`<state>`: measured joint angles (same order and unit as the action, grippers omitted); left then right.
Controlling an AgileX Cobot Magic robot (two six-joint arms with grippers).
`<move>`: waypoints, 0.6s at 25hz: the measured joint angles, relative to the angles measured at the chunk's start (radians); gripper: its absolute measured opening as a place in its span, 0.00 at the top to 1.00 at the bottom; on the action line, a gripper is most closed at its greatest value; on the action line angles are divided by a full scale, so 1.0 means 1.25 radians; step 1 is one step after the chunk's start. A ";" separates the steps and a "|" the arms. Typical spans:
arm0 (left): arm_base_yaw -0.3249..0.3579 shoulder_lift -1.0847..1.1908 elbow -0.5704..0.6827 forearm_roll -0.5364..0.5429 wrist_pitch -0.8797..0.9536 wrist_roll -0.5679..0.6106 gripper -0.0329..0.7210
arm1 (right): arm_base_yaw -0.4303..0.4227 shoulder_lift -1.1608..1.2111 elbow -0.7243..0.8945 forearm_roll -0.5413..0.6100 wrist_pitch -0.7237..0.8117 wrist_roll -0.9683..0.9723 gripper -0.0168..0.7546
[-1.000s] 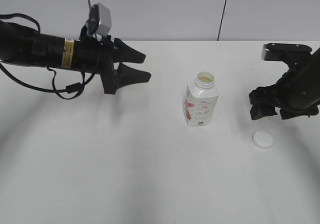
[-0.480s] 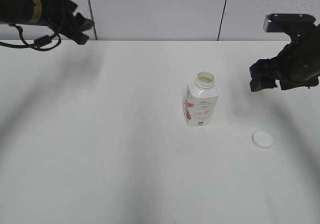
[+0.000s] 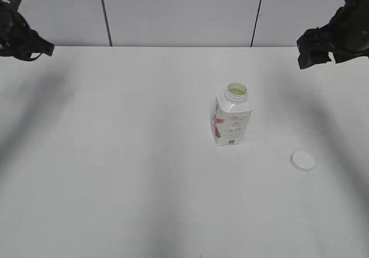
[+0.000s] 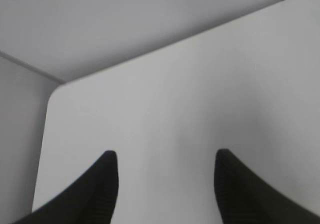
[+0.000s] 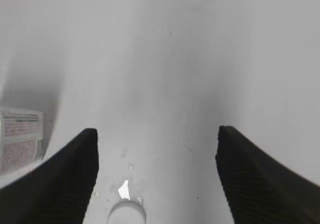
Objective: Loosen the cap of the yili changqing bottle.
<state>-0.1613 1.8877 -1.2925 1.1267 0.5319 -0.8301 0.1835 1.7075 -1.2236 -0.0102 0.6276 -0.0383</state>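
Yili changqing bottle [image 3: 232, 117] stands uncapped mid-worktop [image 3: 115, 183]; cap [image 3: 302, 161] lies near-right. My left hand [image 4: 165, 184] and right hand [image 5: 157, 169] are wide, empty. Risk: any nudge spills the open bottle.

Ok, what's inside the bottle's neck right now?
The yili changqing bottle stands uncapped; pale yellowish liquid shows inside its open neck. How far down it goes is hidden by the walls. The cap lies on the table, apart.

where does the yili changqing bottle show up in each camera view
Exterior view: the yili changqing bottle stands upright just right of centre, neck open.
Left wrist view: not in it; only bare table beyond the fingers.
Right wrist view: a strip of its printed side at the left edge.
Shared landmark: the cap, lying loose right of it, at bottom centre of the right wrist view.
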 joint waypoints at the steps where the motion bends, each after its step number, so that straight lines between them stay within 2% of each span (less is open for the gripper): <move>1: 0.000 0.000 0.000 -0.046 0.036 0.002 0.44 | 0.000 0.000 -0.013 -0.004 0.009 0.000 0.23; 5: 0.000 -0.025 0.000 -0.214 0.114 0.066 0.44 | 0.000 -0.001 -0.060 -0.014 0.043 0.000 0.23; 7: 0.000 -0.054 0.000 -0.310 0.122 0.162 0.44 | 0.000 -0.001 -0.085 -0.016 0.065 0.000 0.23; 11: 0.000 -0.114 0.000 -0.519 0.137 0.417 0.44 | 0.000 -0.001 -0.128 -0.028 0.133 0.000 0.23; 13: 0.000 -0.142 0.000 -0.588 0.163 0.495 0.44 | 0.000 -0.001 -0.146 -0.049 0.168 0.000 0.23; 15: 0.000 -0.166 0.000 -0.623 0.197 0.530 0.44 | 0.000 -0.001 -0.161 -0.078 0.213 0.000 0.23</move>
<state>-0.1613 1.6806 -1.2925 0.3474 0.7777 -0.1671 0.1835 1.7067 -1.4246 -0.1078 0.8939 -0.0383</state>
